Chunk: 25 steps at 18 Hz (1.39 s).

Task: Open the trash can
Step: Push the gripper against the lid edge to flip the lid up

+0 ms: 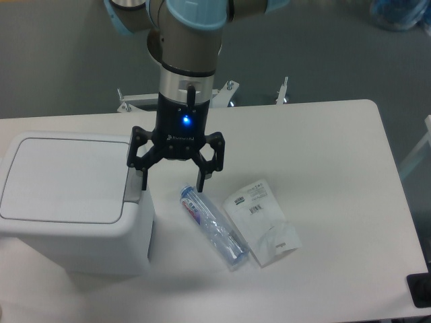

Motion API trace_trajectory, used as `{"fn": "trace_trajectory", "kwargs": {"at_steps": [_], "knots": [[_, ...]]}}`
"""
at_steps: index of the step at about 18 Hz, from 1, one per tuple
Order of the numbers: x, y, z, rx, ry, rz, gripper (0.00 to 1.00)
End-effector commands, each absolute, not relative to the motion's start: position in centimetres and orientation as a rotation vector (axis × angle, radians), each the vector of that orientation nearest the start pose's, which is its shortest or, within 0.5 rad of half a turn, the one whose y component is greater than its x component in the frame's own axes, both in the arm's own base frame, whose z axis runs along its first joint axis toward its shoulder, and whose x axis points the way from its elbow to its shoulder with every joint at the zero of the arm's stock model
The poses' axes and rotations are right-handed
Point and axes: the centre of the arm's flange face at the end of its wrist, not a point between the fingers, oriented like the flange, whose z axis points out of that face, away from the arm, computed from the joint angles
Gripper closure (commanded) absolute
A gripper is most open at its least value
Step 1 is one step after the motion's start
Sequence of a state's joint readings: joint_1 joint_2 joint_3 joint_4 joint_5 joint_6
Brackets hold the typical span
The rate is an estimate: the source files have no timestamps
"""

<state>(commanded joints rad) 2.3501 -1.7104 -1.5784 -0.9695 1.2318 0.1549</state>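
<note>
The trash can [74, 229] is a large white boxy bin at the left of the table, with its flat lid [64, 178] shut. A grey push-button tab [133, 188] sits on its right edge. My gripper [172, 180] hangs from above, just right of the bin, with its jaws wide open and nothing between them. Its left finger [143, 178] is at the grey tab, touching or just above it; I cannot tell which. Its right finger [201, 182] hangs over the table near the bottle's cap end.
A clear plastic bottle [213, 227] lies on the table right of the bin. A white plastic packet [260, 221] with a barcode lies beside it. A dark object [421, 291] sits at the table's right front corner. A metal frame [222, 94] stands behind the table.
</note>
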Motion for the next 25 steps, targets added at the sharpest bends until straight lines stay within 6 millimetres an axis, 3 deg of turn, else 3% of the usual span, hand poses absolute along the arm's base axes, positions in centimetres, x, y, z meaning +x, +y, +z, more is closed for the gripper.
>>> {"fn": "trace_trajectory", "kwargs": {"at_steps": [25], "knots": [[-28.27, 52.93, 47.47, -2.508, -0.686, -0.137, 0.00]]}}
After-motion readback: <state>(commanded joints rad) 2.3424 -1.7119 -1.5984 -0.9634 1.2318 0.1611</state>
